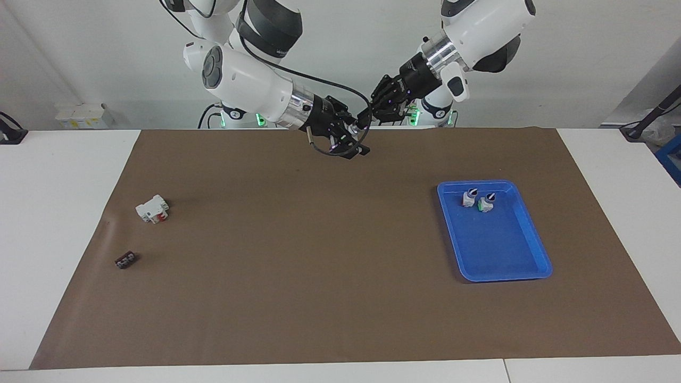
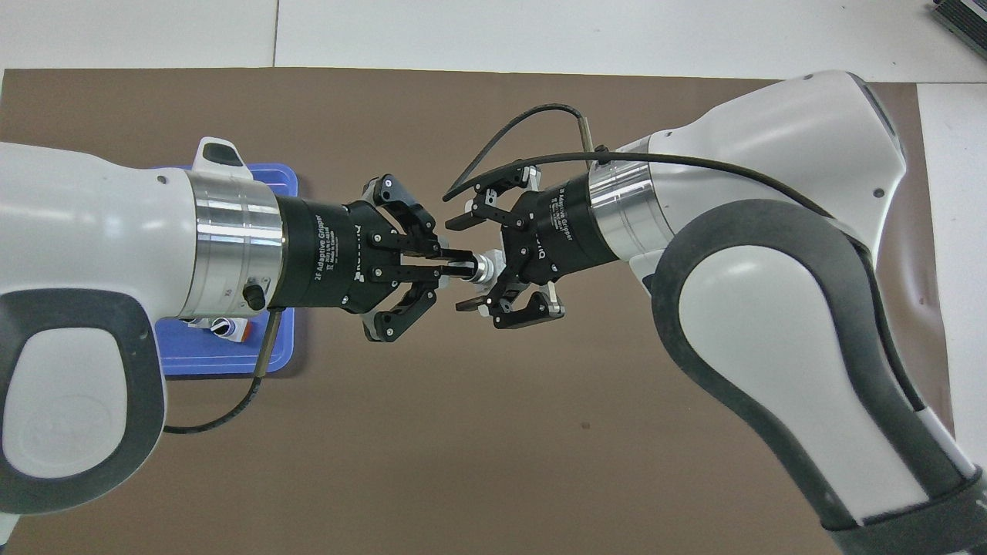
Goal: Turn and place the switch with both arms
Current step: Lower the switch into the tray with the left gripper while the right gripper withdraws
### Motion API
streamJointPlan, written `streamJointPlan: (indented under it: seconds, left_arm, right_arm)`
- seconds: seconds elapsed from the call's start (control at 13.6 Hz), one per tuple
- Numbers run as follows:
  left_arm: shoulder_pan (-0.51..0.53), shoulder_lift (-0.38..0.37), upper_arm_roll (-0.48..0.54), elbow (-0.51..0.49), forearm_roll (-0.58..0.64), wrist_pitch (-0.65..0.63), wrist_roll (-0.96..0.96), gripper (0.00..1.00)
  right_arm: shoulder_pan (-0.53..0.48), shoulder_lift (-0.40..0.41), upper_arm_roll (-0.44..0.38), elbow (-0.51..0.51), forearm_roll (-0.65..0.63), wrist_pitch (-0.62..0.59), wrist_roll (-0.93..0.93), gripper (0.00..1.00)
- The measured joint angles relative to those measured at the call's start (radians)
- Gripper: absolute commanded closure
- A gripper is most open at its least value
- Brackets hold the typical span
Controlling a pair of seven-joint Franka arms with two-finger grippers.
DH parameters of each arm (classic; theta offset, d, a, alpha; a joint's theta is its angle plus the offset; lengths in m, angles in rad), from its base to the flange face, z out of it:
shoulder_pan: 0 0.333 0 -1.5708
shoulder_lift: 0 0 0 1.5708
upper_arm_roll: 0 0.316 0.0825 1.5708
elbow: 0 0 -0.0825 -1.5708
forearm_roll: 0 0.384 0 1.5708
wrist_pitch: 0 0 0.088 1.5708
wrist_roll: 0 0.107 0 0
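Left gripper [image 2: 455, 267] clenched on the black knob end of the switch [image 2: 483, 270], reaching in from the left arm's end. Right gripper [image 2: 457, 265] meeting it tip to tip from the other end, fingers spread apart above and below the switch in the overhead view, apparently released. Both held up in the air over the robots' edge of the brown mat [image 1: 319, 266], at 12 o'clock on the mat in the facing view. Switch [image 1: 352, 127] lying level between the two grippers, pale silver body toward the right gripper's palm; green end not discernible.

Blue tray [image 1: 532, 223] at about 3 o'clock on the mat in the facing view, toward the left arm's end of the bench [image 1: 53, 213]. Inside it, at the middle of the end nearest the robots, two small knob switches side by side and upright: one with a red part [image 1: 468, 198], one with a green part [image 1: 485, 203].

White block with a red part [image 1: 152, 208] at about 9 o'clock on the mat, toward the right arm's end. Small dark piece [image 1: 125, 260] at its 7 o'clock, farther from the robots.
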Motion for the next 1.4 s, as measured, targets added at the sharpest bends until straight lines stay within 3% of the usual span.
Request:
streamJointPlan:
  seconds: [0.29, 0.51, 0.74, 0.96, 1.25, 1.4]
  left_arm:
    - [0.002, 0.0, 0.009, -0.01, 0.021, 0.001, 0.034, 1.0]
    - [0.006, -0.01, 0.017, -0.067, 0.103, 0.033, 0.121, 1.0]
    - [0.035, -0.06, 0.019, -0.206, 0.142, 0.118, 0.326, 1.0]
    - [0.097, -0.116, 0.023, -0.335, 0.177, 0.166, 0.585, 1.0]
    - [0.153, -0.138, 0.075, -0.437, 0.277, 0.194, 0.92, 1.0]
    - [0.156, -0.135, 0.127, -0.475, 0.338, 0.212, 1.075, 1.0]
  right_arm:
    - [-0.022, -0.015, -0.004, 0.0, -0.001, -0.023, -0.077, 0.01]
    - [-0.062, -0.032, -0.006, 0.001, -0.049, -0.122, -0.182, 0.01]
    - [-0.086, -0.075, -0.006, 0.003, -0.192, -0.204, -0.319, 0.01]
    - [-0.108, -0.105, -0.007, 0.004, -0.33, -0.209, -0.449, 0.01]
    - [-0.119, -0.115, -0.007, 0.004, -0.658, -0.207, -0.678, 0.01]
    - [-0.129, -0.115, -0.008, 0.004, -0.756, -0.207, -0.832, 0.01]
